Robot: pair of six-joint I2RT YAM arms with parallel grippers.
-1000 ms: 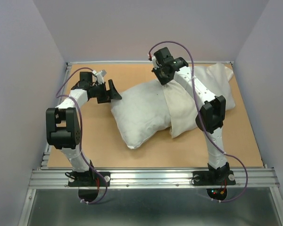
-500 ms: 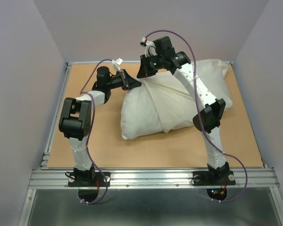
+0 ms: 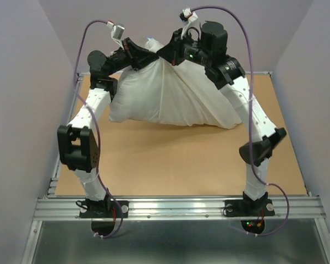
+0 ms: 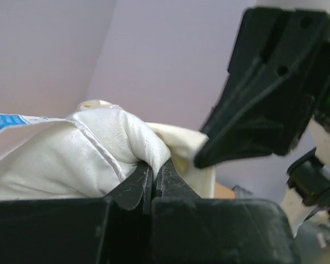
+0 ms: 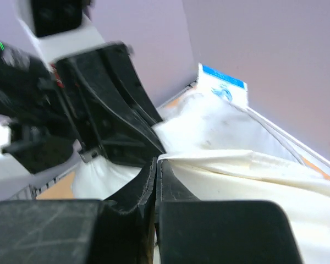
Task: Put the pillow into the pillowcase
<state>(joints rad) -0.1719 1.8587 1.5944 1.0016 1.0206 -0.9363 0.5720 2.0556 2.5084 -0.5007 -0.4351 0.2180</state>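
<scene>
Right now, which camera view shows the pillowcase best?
The top external view: there the pillowcase hangs in long folds below the right pincer, nearly all visible. The right wrist view shows its pinched edge and a broad sheet of it at the lower right; the left wrist view only a small cream patch behind the pillow.

Lilac walls [image 3: 154, 33] enclose a brown tabletop [image 3: 170, 159]; aluminium rail [image 3: 176, 208] nearside.
</scene>
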